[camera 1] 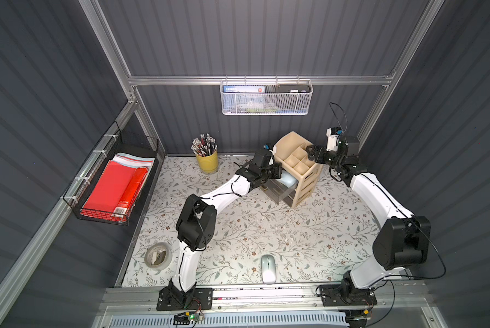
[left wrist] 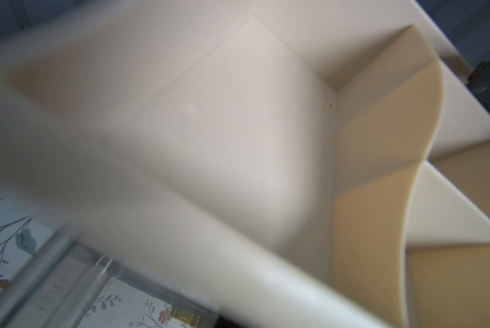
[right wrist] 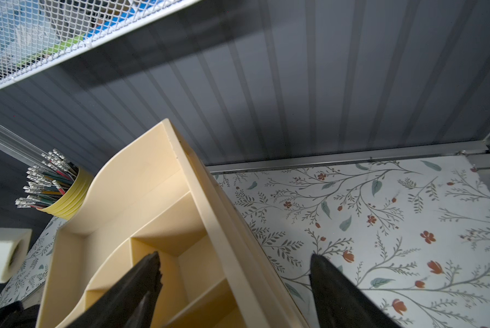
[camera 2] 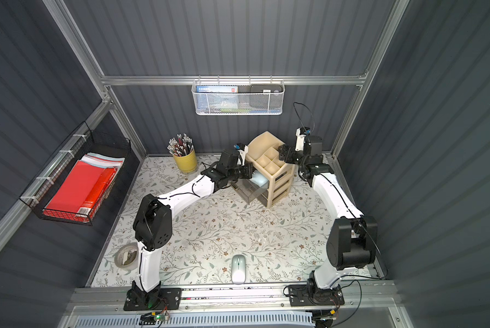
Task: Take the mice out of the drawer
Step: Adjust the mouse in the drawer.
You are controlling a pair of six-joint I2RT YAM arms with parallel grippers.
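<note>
Left grip: left gripper (camera 1: 277, 170) clenched tight at the mouth of the open drawer (camera 1: 279, 195). No view shows whether it's pinching anything.
Right grip: right gripper (right wrist: 235, 267) spread wide, straddling the organiser (camera 1: 302, 167) side wall. One finger (right wrist: 148, 272) is in a top compartment, the other outside; neither visibly touches.
Blue mouse: pale blue mouse (camera 1: 288, 179) lies in that drawer, just beside the left gripper.
White mouse: silver-white mouse (camera 1: 268, 269) is out, on the table (camera 1: 266, 227) near the front edge.
Other mice: not visible to you.
Handling: likely light, rigid, with a glossy domed shell, so slippery.
Hold: pinch across the two flat sides at the waist — not over the hump or the buttons.
Risk: the organiser looks light, so you may drag it.
</note>
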